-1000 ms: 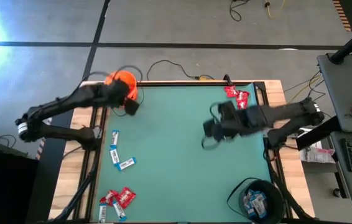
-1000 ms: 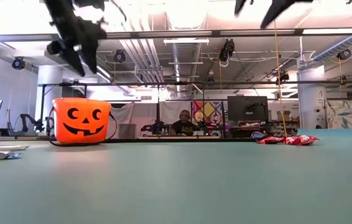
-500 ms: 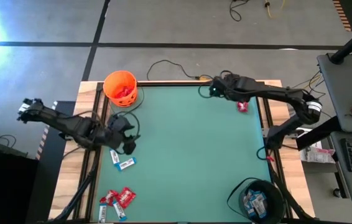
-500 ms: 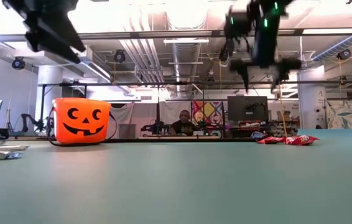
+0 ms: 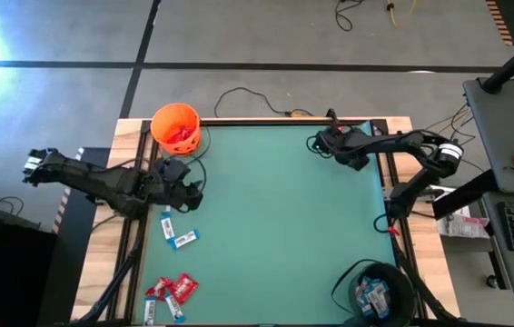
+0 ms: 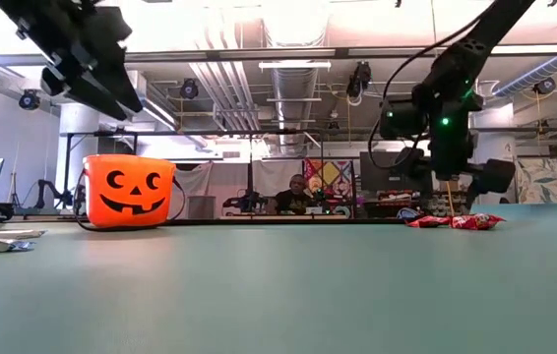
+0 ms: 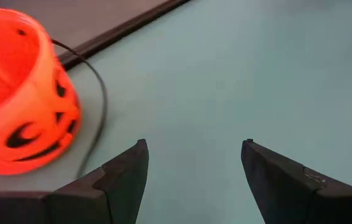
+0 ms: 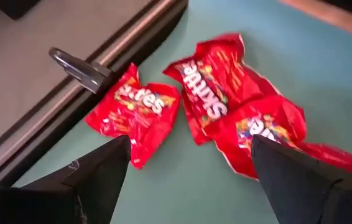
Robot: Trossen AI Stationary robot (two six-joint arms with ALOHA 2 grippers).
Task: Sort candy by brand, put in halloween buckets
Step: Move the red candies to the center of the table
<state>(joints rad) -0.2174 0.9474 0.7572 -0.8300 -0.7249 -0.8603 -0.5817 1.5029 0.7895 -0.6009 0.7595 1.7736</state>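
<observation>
While the left gripper (image 7: 191,180) hangs open by the orange bucket (image 5: 176,127) at the table's far left corner, the right gripper (image 8: 188,180) gapes over 3 red Skittles packets (image 8: 226,102) at the far right corner.

The orange bucket (image 5: 176,128) stood at the table's (image 5: 275,227) far left corner, the black bucket (image 5: 373,289) at the near right corner. The left gripper (image 5: 187,185) hovered near blue-and-white bars (image 5: 175,230); the right gripper (image 5: 322,143), seemingly open, hung by the far right corner.
</observation>
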